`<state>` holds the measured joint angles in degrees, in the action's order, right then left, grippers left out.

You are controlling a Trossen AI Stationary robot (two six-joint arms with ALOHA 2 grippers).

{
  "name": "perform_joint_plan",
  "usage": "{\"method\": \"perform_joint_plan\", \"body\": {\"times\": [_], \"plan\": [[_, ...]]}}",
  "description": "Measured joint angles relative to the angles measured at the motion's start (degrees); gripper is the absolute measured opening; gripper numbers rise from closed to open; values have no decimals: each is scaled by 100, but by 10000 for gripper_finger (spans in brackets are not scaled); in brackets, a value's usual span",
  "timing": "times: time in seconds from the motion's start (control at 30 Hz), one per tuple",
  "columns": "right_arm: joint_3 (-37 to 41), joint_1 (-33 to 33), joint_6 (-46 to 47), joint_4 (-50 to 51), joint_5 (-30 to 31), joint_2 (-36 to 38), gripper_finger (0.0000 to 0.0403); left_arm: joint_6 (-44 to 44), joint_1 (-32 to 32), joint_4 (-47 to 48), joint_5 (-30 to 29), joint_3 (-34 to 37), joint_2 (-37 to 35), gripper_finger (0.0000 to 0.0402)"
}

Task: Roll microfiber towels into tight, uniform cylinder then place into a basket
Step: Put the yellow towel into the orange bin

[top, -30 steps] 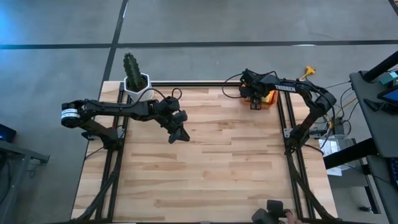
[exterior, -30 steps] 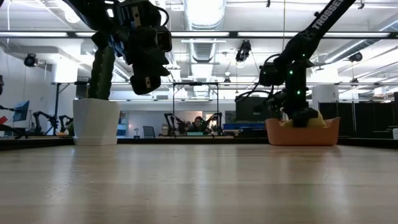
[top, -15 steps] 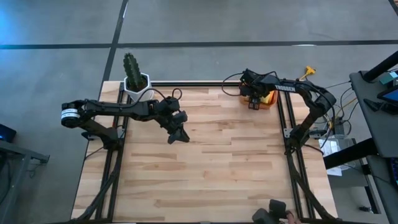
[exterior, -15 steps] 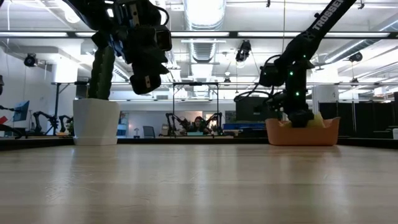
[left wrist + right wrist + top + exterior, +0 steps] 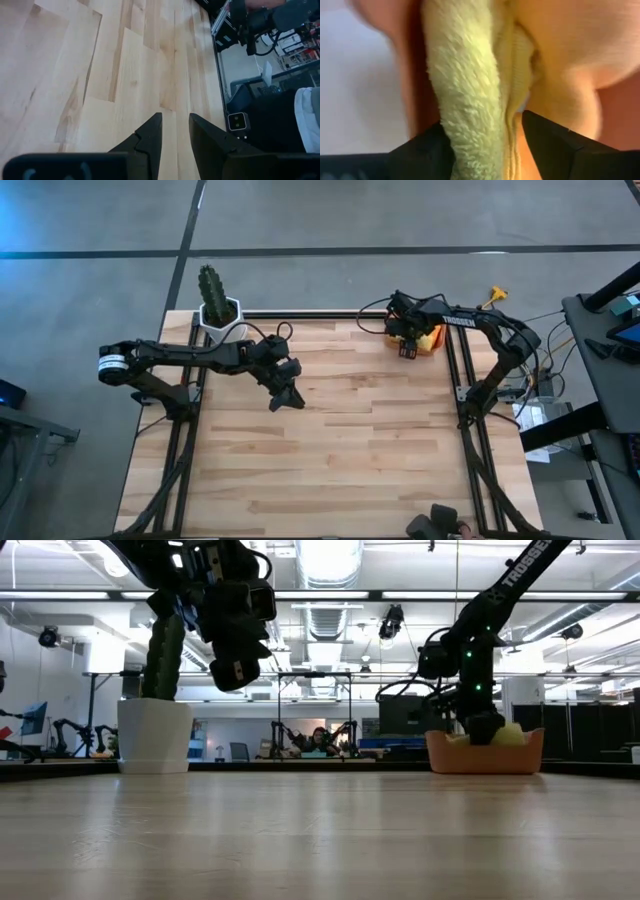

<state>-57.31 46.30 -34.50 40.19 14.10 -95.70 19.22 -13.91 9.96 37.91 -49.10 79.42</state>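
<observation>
The salmon-red basket [image 5: 436, 346] [image 5: 485, 753] stands in the table's far right corner. My right gripper [image 5: 407, 349] [image 5: 482, 125] points down into it. The yellow microfiber towel [image 5: 465, 85] [image 5: 508, 734] lies bunched between its parted fingers and shows above the basket's rim. Orange fills the wrist view beside the yellow towel; I cannot tell whether it is the orange towel or the basket's wall. My left gripper [image 5: 284, 401] [image 5: 175, 116] hangs above the table left of centre. A narrow gap shows between its fingers, and nothing is in it. My right gripper's fingers stand on either side of the yellow towel's folded bulk [image 5: 470, 115], coming from above. The towel lies against one finger [image 5: 427, 150]; whether the other finger [image 5: 555, 142] touches it, I cannot tell. The towel rests inside the basket.
A white faceted pot with a green cactus [image 5: 216, 310] [image 5: 155, 735] stands at the far left corner. Black frame rails run along the table's edges [image 5: 452, 370]. A dark object [image 5: 437, 518] sits at the near edge. Bare wood [image 5: 340, 450] spreads between the arms.
In the low view the yellow towel has sunk from a peak to a lower, rounder heap in the basket, while my right gripper has stayed over it and rolled a little. The left arm has kept still.
</observation>
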Motion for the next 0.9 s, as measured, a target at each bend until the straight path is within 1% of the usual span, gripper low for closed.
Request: {"method": "perform_joint_plan", "body": {"times": [0.07,0.13,0.27,0.4,0.57,0.67,0.77,0.9], "plan": [[41,17,17,10,-213,-4,226,0,0,0,0,0,-2,81],[56,24,167,17,-237,-4,246,2,0,0,7,0,-2,81],[40,22,273,0,-8,-4,274,2,0,2,54,0,-2,81],[-165,22,285,116,140,9,293,2,0,4,79,0,-4,81],[-695,24,830,608,223,40,299,2,0,4,87,0,-4,81],[-884,24,1113,717,205,46,296,2,0,4,94,0,-4,81],[-863,24,1138,744,89,46,290,2,0,4,96,0,-6,81],[-591,22,1161,792,-52,42,286,35,0,4,96,0,-4,81]]}}
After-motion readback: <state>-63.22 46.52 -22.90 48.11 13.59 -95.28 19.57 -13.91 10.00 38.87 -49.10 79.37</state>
